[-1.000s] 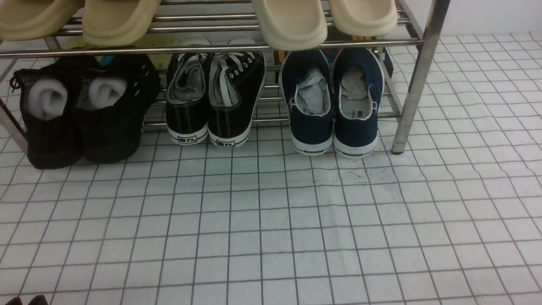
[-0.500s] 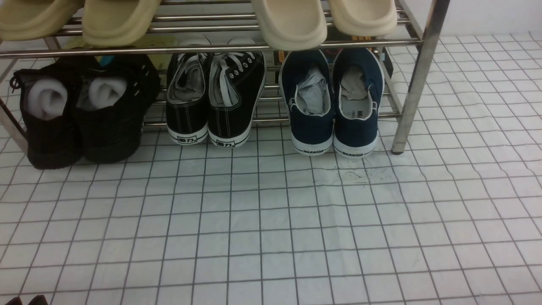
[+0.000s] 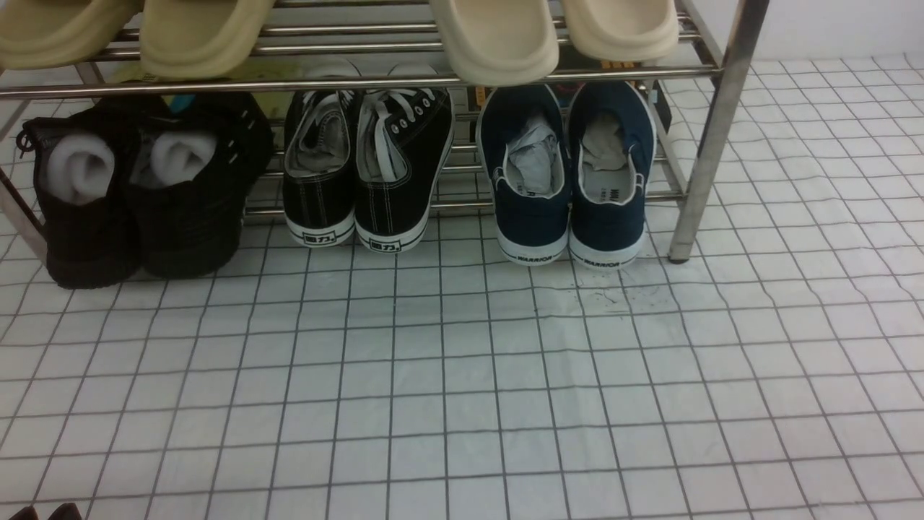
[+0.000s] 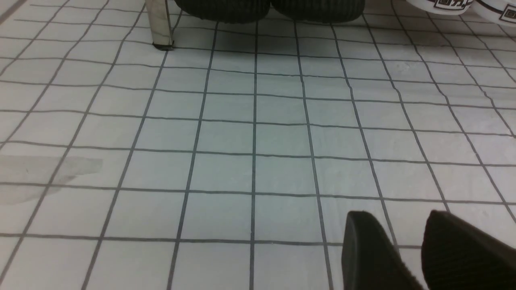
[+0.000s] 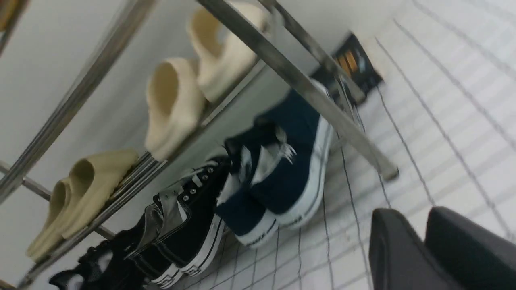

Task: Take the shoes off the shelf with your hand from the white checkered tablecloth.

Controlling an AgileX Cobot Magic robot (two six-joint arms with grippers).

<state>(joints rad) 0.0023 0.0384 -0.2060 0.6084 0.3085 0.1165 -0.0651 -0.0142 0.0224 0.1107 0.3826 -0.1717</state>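
Note:
The navy slip-on shoes (image 3: 570,180) with white "WARRIOR" soles stand side by side, heels toward me, on the lowest tier at the right end of the steel shelf (image 3: 711,144). They also show, blurred, in the right wrist view (image 5: 278,181), beyond the shelf leg (image 5: 298,80). My right gripper (image 5: 407,211) hangs over the white checkered tablecloth (image 3: 462,375), apart from the shoes, empty, with a narrow gap between its tips. My left gripper (image 4: 397,215) sits low over the cloth (image 4: 242,137), empty and slightly open; its tips show at the front view's bottom left corner (image 3: 43,511).
Black lace-up sneakers (image 3: 368,173) stand left of the navy pair, and all-black shoes with white foam (image 3: 137,195) further left. Beige slippers (image 3: 491,36) lie on the tier above. The right shelf leg (image 3: 682,253) stands close beside the navy pair. A dark box (image 5: 350,64) lies behind the shelf.

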